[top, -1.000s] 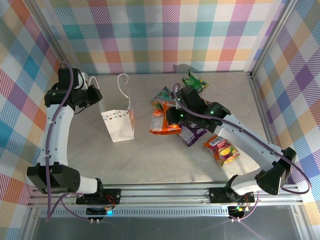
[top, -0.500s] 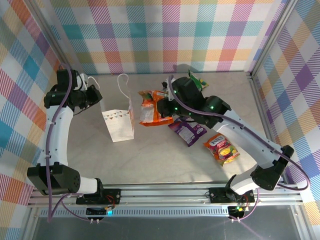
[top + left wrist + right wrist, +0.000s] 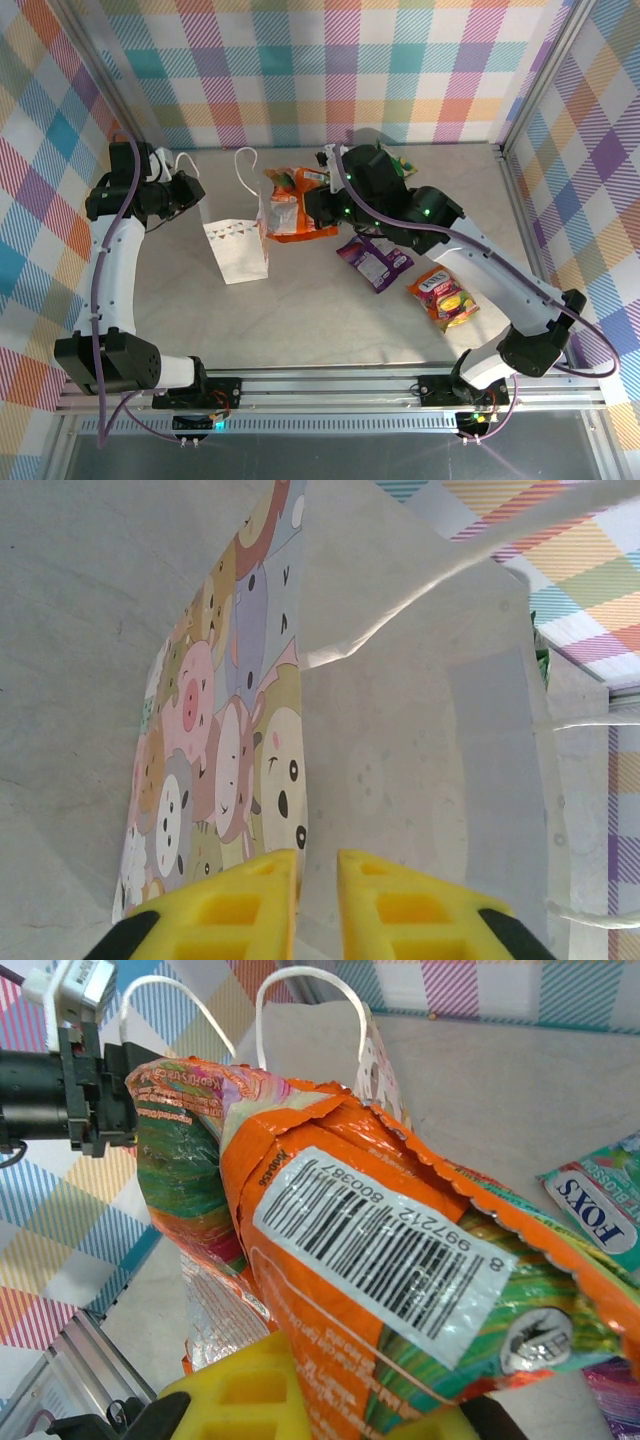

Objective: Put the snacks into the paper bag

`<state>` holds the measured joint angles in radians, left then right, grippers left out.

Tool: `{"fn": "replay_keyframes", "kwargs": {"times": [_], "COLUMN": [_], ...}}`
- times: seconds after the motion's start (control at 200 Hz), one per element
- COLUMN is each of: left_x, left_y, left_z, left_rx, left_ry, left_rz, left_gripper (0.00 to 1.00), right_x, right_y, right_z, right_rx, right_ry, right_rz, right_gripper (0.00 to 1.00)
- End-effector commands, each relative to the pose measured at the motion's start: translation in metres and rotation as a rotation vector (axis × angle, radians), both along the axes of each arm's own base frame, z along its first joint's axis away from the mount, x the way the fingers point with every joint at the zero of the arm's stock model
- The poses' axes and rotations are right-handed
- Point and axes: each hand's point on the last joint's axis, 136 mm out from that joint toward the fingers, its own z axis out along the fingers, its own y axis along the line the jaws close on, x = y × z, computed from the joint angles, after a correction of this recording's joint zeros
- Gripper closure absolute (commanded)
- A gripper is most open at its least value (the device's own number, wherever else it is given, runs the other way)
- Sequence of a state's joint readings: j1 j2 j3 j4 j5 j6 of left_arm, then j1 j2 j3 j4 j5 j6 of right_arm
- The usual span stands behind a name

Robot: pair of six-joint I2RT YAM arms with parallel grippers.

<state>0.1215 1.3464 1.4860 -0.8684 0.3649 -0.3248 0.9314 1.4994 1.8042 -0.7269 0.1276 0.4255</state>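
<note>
Both yellow fingers (image 3: 235, 1385) of the right gripper (image 3: 340, 1405) clamp the orange snacks (image 3: 370, 1240), crinkly foil with a white barcode patch, held just beside the cord handles of the paper bag (image 3: 235, 255); the left gripper (image 3: 317, 880) is empty beside the bag's smooth cartoon-printed wall; from above, a purple packet (image 3: 372, 262) and a pink packet (image 3: 445, 297) lie flat on the table (image 3: 330, 320); the right wrist view reads FOX'S on a teal packet (image 3: 600, 1195).

A pale grey, faintly marbled surface (image 3: 320, 325) spread across the middle. Pastel plaid wall panels (image 3: 330, 70) enclosed it on three sides, and a ribbed aluminium rail (image 3: 330, 384) ran along its near edge.
</note>
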Motion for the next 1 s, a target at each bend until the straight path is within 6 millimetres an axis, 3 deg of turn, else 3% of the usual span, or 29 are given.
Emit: {"fn": "replay_keyframes", "kwargs": {"times": [0.0, 0.32, 0.765, 0.995], "left_x": [-0.008, -0.012, -0.001, 0.000], "left_y": [0.003, 0.016, 0.004, 0.002], "left_z": [0.009, 0.000, -0.013, -0.016], "left_rx": [0.009, 0.083, 0.016, 0.002], "left_ry": [-0.016, 0.028, 0.044, 0.054], "left_rz": [0.012, 0.042, -0.012, -0.013], "left_gripper": [0.78, 0.71, 0.71, 0.77], "right_x": [-0.001, -0.004, 0.000, 0.003], "right_y": [0.009, 0.032, 0.073, 0.096], "right_z": [0.037, 0.057, 0.071, 0.075], "right_rx": [0.076, 0.106, 0.137, 0.174], "right_ry": [-0.090, -0.137, -0.163, -0.165], "right_rz": [0.031, 0.097, 0.168, 0.211], "right_gripper": [1.00, 1.00, 1.00, 1.00]}}
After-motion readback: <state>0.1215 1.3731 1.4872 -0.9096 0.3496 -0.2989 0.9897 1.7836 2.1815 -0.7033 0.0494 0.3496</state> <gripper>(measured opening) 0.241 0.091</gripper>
